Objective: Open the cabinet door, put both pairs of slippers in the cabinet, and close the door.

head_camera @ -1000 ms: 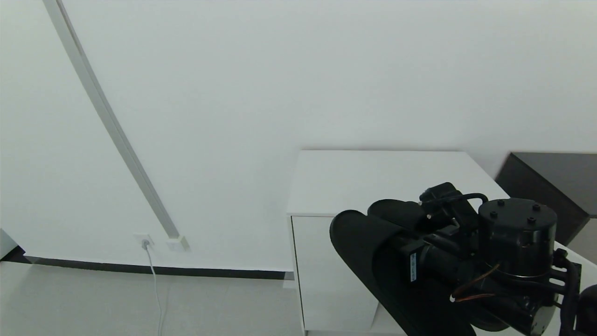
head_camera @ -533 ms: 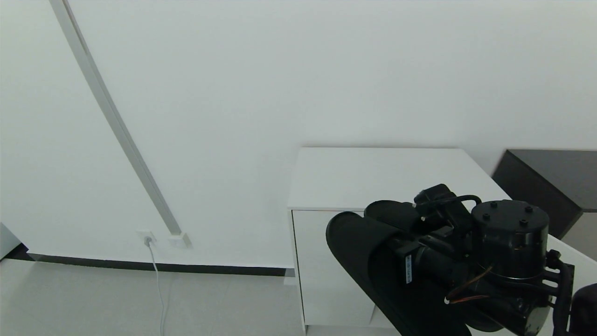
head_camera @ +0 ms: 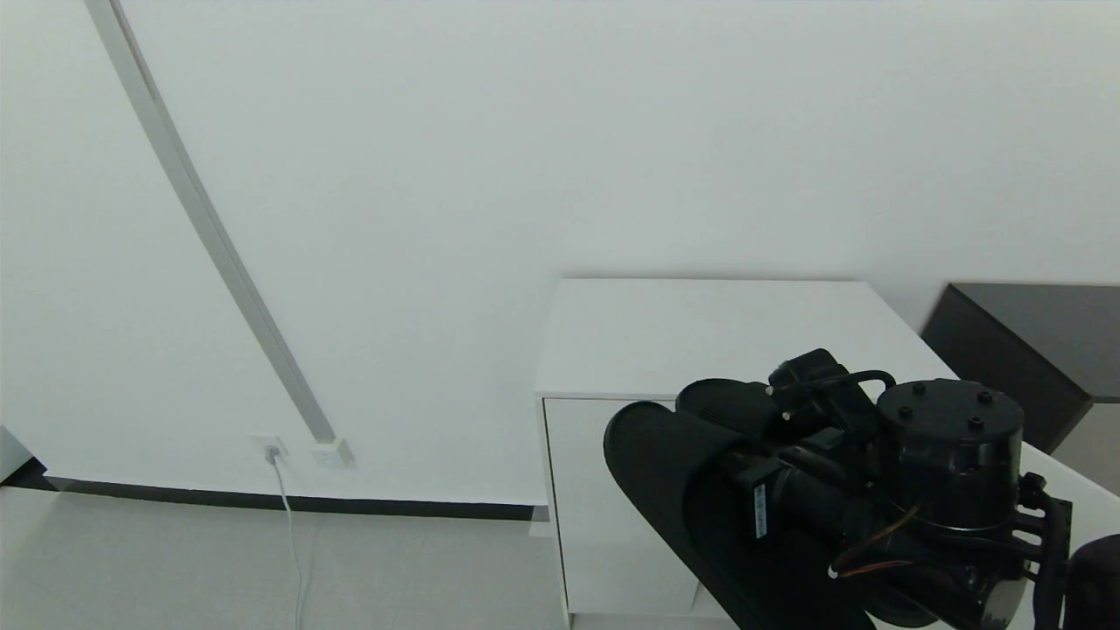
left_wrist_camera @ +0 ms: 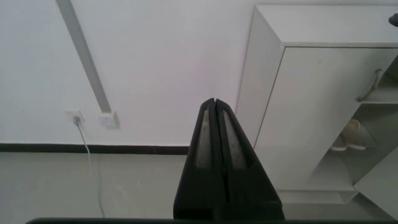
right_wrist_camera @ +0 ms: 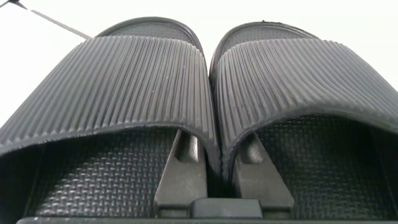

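drifted slightly toward frame left since a second ago, right gripper [head_camera: 739,464] with black slippers [head_camera: 665,472] in its grip; whole head view wobbled too, so partly camera motion.

head view: black slippers held up in lower right of frame, in front of the white cabinet [head_camera: 700,337] at centre right. dark furniture [head_camera: 1032,337] at far right edge. grey conduit strip [head_camera: 201,219] slanting down the wall from upper left to a wall socket [head_camera: 269,449], with white cable [head_camera: 293,542] hanging toward the floor at lower left.

left wrist view: left gripper [left_wrist_camera: 215,109] at bottom centre, fingers pressed flat together, nothing between. cabinet at upper right, door panel with handle [left_wrist_camera: 372,84]; just right of that, open shelves with pale slippers [left_wrist_camera: 348,134] on a lower shelf near right edge.

right wrist view: both black slippers side by side across the frame, ribbed straps uppermost. one finger [right_wrist_camera: 180,168] tucked under each strap, clamped on the adjoining inner walls at bottom centre.
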You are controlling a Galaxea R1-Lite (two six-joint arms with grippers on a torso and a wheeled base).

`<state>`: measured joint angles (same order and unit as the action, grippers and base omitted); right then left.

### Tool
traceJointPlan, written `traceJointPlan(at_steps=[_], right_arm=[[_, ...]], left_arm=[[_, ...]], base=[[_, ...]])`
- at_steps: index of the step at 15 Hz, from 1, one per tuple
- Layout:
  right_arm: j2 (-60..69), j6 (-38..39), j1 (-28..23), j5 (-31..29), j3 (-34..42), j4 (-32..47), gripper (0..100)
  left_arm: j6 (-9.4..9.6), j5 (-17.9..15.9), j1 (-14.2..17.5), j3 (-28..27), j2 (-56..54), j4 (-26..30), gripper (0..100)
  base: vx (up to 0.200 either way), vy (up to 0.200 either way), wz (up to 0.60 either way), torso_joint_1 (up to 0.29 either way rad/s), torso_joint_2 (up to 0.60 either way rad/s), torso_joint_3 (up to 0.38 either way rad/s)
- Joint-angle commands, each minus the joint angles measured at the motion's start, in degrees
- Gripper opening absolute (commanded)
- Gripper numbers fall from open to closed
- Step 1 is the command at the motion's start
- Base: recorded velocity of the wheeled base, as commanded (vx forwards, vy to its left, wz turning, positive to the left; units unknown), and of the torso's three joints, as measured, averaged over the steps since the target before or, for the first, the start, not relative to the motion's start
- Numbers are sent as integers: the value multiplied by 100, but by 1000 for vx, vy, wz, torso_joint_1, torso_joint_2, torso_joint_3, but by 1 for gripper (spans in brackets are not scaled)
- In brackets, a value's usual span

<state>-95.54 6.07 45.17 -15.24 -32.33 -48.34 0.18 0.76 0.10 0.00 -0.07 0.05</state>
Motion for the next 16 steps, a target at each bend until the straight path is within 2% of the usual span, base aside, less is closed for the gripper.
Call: traceJointPlan(at_steps=[1, 16], right_arm=[[-26, -1, -8, -5, 7, 0, 0], [-26, -9, -17, -14, 78, -18, 0]], left_arm=[[-1, 4, 8, -9, 7, -5, 0], [-1, -5, 8, 0, 7, -5, 0]], base=[[0, -200, 0, 17, 7, -7], [0, -200, 0, 3, 1, 2]])
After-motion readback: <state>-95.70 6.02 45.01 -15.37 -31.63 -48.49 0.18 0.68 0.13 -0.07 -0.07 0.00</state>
